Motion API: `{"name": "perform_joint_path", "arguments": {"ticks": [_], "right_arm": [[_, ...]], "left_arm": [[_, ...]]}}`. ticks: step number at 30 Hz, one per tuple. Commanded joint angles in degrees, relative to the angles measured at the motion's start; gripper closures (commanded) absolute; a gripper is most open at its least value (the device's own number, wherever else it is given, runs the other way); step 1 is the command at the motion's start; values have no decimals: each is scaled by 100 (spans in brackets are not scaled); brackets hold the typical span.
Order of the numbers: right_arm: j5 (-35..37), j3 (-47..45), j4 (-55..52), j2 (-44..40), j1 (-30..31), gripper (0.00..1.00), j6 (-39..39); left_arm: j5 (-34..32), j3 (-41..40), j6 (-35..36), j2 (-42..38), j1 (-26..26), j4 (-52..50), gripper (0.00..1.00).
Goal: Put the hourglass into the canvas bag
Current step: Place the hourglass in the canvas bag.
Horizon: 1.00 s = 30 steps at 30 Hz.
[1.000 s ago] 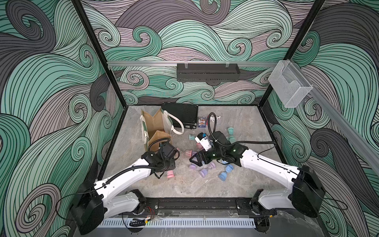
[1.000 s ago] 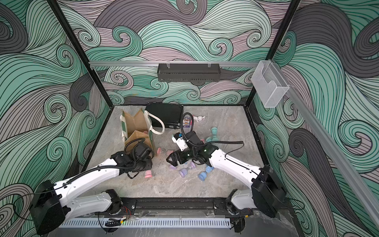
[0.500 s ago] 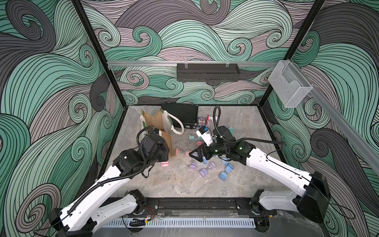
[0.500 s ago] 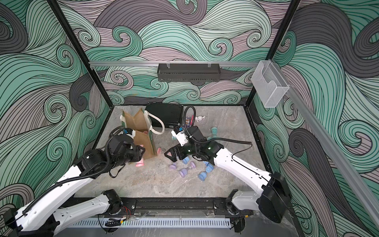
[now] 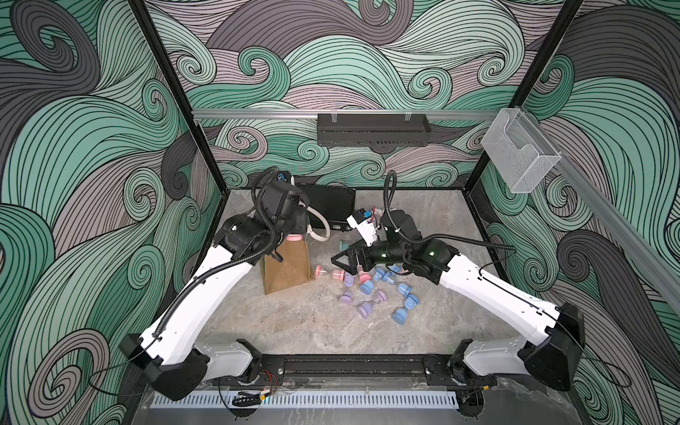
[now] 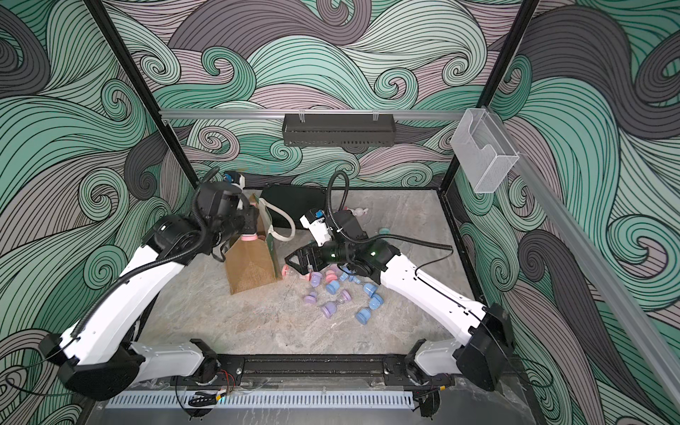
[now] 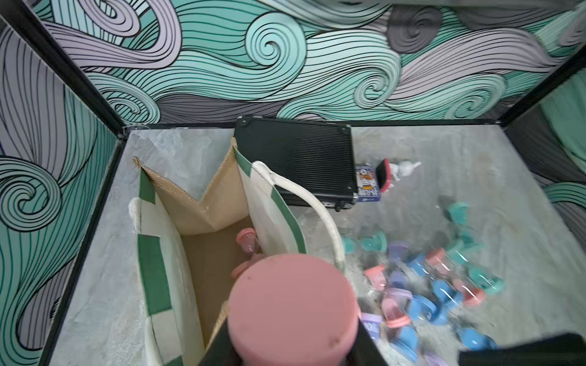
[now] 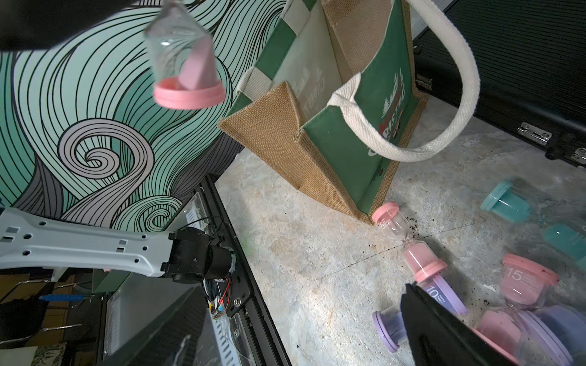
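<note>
The canvas bag [image 5: 285, 272] [image 6: 252, 265] [image 8: 348, 142] stands upright at the back left, mouth open, a cream handle drooping over one side. My left gripper [image 7: 293, 347] is shut on a pink hourglass [image 7: 291, 310] [image 5: 294, 238] [image 6: 249, 237] [image 8: 187, 79], held upright just above the bag's mouth [image 7: 222, 190]. Another pink hourglass [image 7: 247, 244] lies inside the bag. My right gripper [image 5: 340, 262] [image 6: 294, 263] is open and holds nothing, hovering well above the loose hourglasses [image 5: 371, 290]; both fingers show in the right wrist view.
Several pink, purple, blue and teal hourglasses [image 6: 338, 290] lie scattered right of the bag. A pink one [image 8: 406, 240] lies against the bag's base. A flat black case [image 5: 331, 206] [image 7: 298, 161] sits behind the bag, with a card box [image 7: 367, 183] and a small white figure [image 7: 402, 169] beside it.
My left arm has lifted the pink hourglass from the table in front of the bag to above its mouth. My right arm has risen slightly and stayed open.
</note>
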Motion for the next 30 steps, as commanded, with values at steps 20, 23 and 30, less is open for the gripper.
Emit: {"name": "perform_joint_path", "arguments": {"ticks": [20, 23, 30], "right_arm": [[-53, -54, 544, 453, -259, 0, 155], [-50, -110, 587, 451, -306, 0, 164], [-5, -208, 691, 486, -339, 0, 187]], "left_arm": [[872, -743, 526, 2062, 1695, 2289, 100], [882, -806, 715, 2264, 1749, 2409, 100], [1026, -798, 668, 2952, 1795, 2220, 100]]}}
